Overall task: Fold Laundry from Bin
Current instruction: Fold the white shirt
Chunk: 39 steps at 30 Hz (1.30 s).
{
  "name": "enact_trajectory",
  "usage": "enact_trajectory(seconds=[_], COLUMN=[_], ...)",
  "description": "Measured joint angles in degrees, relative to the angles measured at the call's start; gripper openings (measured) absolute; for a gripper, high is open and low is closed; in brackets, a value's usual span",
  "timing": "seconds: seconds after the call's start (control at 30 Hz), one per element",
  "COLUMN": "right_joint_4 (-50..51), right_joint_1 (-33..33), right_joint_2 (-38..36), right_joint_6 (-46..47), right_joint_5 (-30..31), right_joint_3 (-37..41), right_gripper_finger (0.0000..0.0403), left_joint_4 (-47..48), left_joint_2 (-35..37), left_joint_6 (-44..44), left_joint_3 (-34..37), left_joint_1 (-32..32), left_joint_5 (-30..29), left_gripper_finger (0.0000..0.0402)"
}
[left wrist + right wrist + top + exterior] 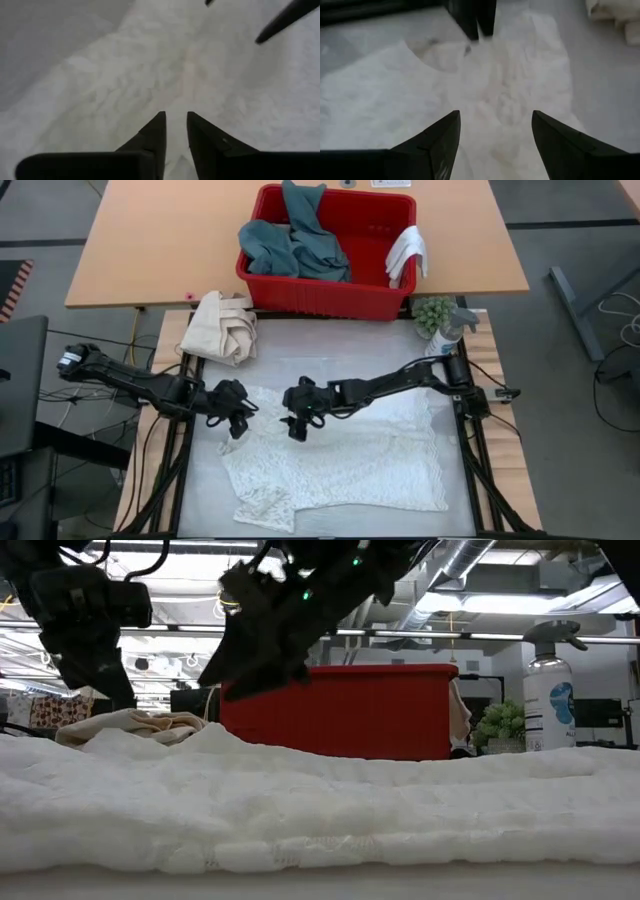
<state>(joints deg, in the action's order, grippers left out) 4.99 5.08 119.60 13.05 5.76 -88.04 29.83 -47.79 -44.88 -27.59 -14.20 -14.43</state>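
Cream canvas bundle (222, 326), spray bottle (447, 333) beside small green plant (432, 311)

Even, bright overhead light on the white lacy top, ceiling strip lamps glaring behind the red bin (345, 710) in the low view, nearest fabric folds soft and blurred, both wrist views hazy, shadows faint

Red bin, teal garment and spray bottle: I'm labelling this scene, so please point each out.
Red bin (322, 302), high view, near wall's rim.
Teal garment (296, 246), high view, middle of the bunched cloth.
Spray bottle (551, 700), low view, on its label.
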Motion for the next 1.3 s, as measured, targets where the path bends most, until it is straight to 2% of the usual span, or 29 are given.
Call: enact_trajectory(seconds=[0.23, 0.43, 0.97, 1.3], right_joint_4=[-0.6, -0.4, 2.7, 2.7], right_joint_1=[0.2, 0.0, 0.2, 0.1], right_joint_2=[1.6, 1.6, 1.6, 1.6], right_joint_6=[0.9, 1.7, 5.5, 5.5], right_joint_5=[0.1, 1.0, 4.7, 4.9], right_joint_3=[-0.5, -0.5, -0.5, -0.5], right_gripper_finger=[0.027, 0.027, 0.027, 0.027], left_joint_4=[1.7, 2.8, 1.8, 2.2], left_joint_2=[0.2, -2.0, -2.1, -2.1], left_joint_6=[-0.8, -4.9, -11.4, -12.1], left_joint_3=[0.0, 2.3, 2.7, 2.7], left_joint_1=[0.0, -0.1, -5.7, -5.9], left_joint_5=[-2.5, 1.0, -4.5, -5.8], left_gripper_finger=[0.0155, 0.0198, 0.0202, 0.0202])
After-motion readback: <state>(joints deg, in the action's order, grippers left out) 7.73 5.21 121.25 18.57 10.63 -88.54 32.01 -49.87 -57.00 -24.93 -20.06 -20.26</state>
